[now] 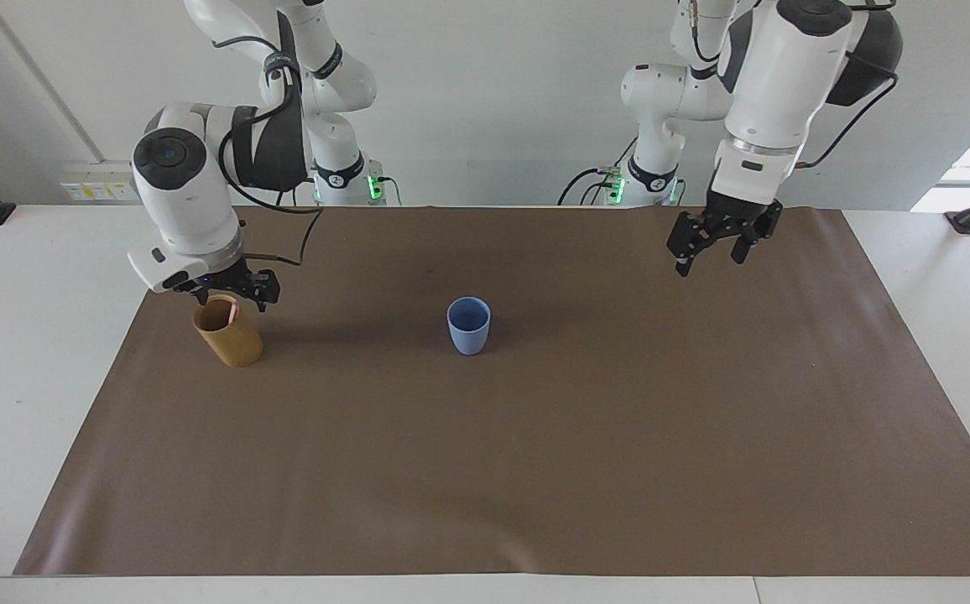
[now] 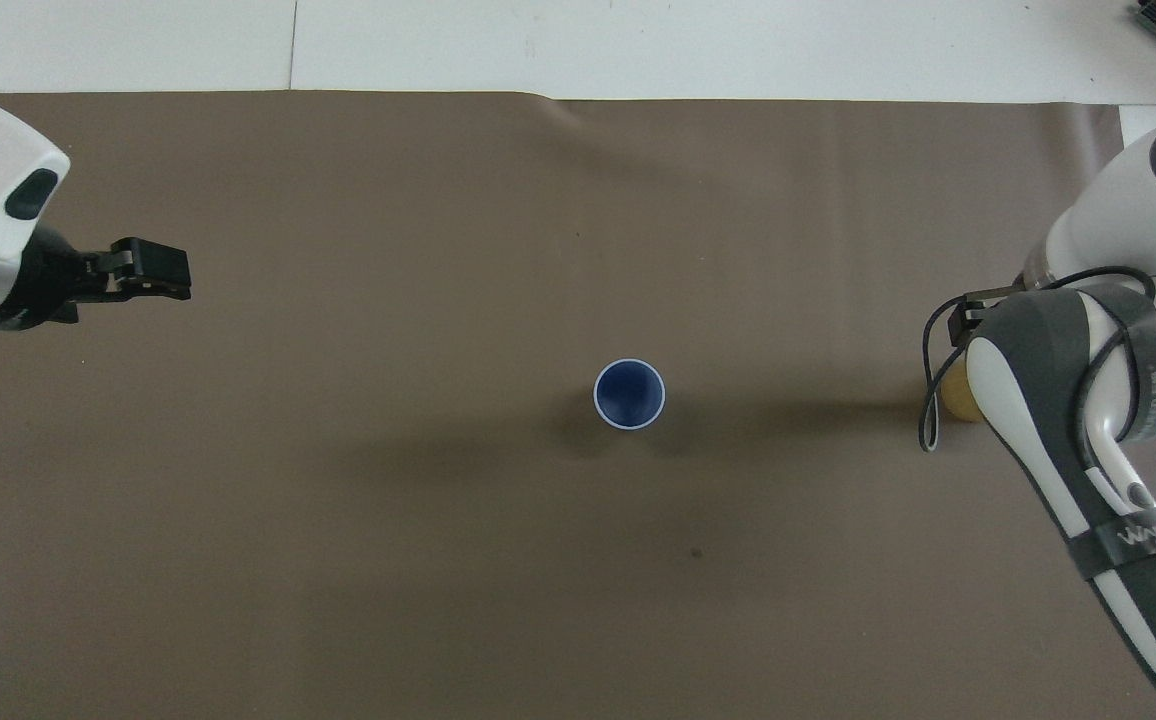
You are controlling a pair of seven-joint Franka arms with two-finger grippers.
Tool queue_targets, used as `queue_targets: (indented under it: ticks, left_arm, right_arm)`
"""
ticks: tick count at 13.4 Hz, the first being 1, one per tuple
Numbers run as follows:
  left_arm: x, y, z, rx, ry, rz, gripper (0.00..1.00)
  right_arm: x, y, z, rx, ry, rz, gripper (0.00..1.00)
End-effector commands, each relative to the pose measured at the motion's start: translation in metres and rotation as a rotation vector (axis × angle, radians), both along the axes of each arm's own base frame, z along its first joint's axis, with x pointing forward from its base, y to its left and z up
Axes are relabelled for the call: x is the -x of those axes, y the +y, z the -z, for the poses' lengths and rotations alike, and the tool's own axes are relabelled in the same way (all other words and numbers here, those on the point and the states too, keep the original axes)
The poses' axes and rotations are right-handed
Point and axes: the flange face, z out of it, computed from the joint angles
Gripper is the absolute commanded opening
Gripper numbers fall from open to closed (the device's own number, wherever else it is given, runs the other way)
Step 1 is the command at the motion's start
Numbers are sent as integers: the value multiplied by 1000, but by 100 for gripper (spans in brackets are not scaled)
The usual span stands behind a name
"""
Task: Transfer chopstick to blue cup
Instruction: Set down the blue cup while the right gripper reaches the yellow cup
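From overhead, your right arm covers nearly all of the tan holder (image 2: 956,398); only a sliver of its edge shows. The brown mat (image 1: 535,436) covers most of the table (image 1: 23,277). Taking the blue cup (image 1: 469,325) at mid-mat as your landmark: the holder stands beside it toward the right arm's end. Inside the holder, the chopstick (image 1: 234,312) shows only its pink tip at the rim. The cup's inside looks dark, with nothing sticking out of it. The right gripper (image 1: 237,296) sits right at the holder's mouth by the chopstick tip; it has not yet closed on it. The left gripper (image 1: 710,252), fingers apart and holding nothing, hangs over the mat toward the left arm's end from the cup.
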Motion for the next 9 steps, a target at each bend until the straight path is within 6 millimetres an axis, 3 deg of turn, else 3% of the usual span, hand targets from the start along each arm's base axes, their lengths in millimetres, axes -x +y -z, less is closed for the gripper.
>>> queue_targets:
  ticks: [1,3,5,9]
  left_arm:
    - [19,24,-10,7,33,88,100]
    - [23,59,-12,7,32,132,100]
    - [24,76,-19,5,16,147,100]
    - [24,57,-63,0,-11,167,100]
  right_arm:
    - [11,3,-6,17,18,-46,25]
    - [11,3,-6,16,17,-50,13]
    - [10,3,-6,26,11,-55,8]
    - [10,2,-13,26,3,-53,0]
